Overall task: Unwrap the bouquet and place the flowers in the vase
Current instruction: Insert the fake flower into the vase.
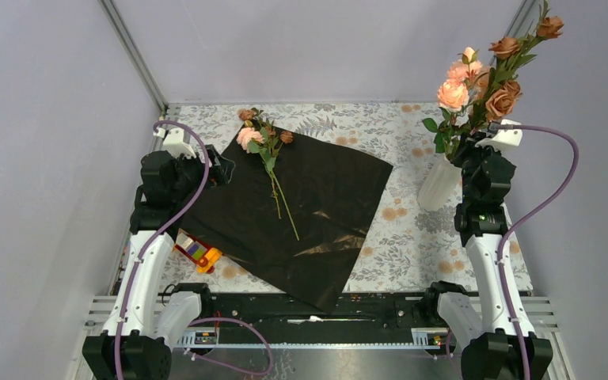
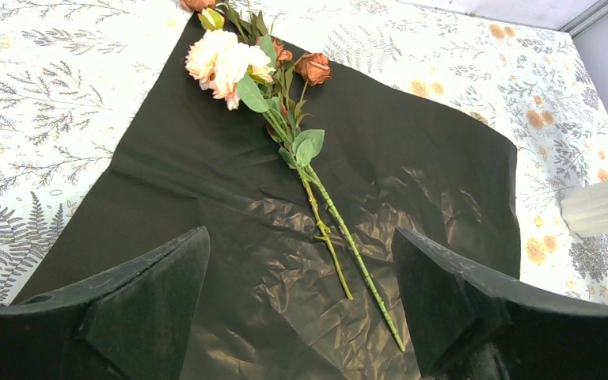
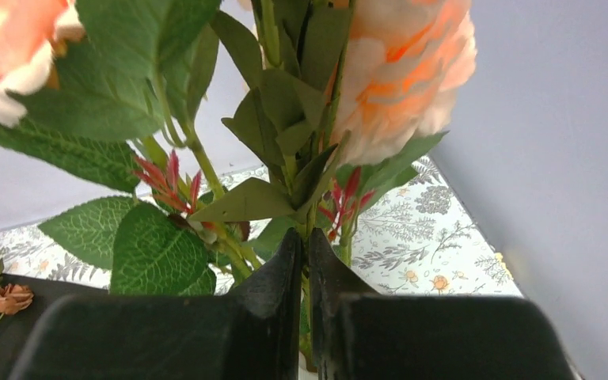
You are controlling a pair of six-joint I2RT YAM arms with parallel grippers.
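Observation:
The bouquet's black wrapping paper (image 1: 317, 206) (image 2: 412, 158) lies spread flat on the table. Two loose flowers (image 1: 269, 154) (image 2: 285, 119), a pale pink rose and small brown blooms on long green stems, lie across it. My left gripper (image 1: 220, 170) (image 2: 301, 237) hovers open at the paper's left edge, short of the stem ends, with nothing in it. My right gripper (image 1: 475, 146) (image 3: 306, 241) is shut on the green stem of some brown flowers (image 1: 483, 79) (image 3: 285, 119) held upright over the white ribbed vase (image 1: 441, 184) (image 2: 602, 204), where the peach flowers already stand. The gripper hides the vase's mouth.
A colourful toy-block car (image 1: 198, 253) sits by the paper's near-left edge, next to the left arm. The floral tablecloth (image 1: 412, 245) covers the table, with grey walls close on both sides and a metal rail along the near edge.

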